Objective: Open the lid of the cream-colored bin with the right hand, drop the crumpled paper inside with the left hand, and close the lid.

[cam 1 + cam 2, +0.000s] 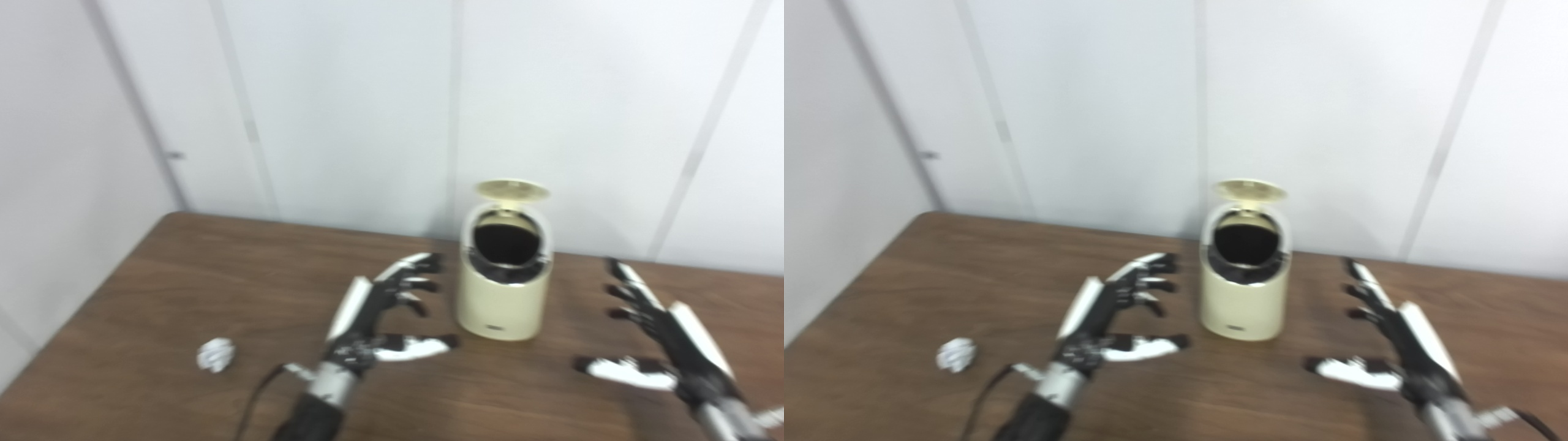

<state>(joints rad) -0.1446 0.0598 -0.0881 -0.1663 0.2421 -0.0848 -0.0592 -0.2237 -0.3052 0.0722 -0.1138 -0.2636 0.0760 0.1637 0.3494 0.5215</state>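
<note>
Brown table point(184, 269) filled the lower frame. I saw the bin point(502, 300) centre-right, lid point(513, 190) tipped up, mouth dark. My left hand point(380, 318) sat just left of it, my right hand point(655, 343) lower right; the left part open, the right spread wide, both empty. The paper point(215, 354) lay lower left, nearer my left hand, which I judged must reach leftward.

We note the bin point(1243, 300) upright on the table point(906, 288), lid point(1249, 190) raised; the left hand point(1115, 318) and right hand point(1387, 340) flank it, both empty with fingers spread; the paper point(956, 354) lies well left, untouched; the picture is blurred.
</note>
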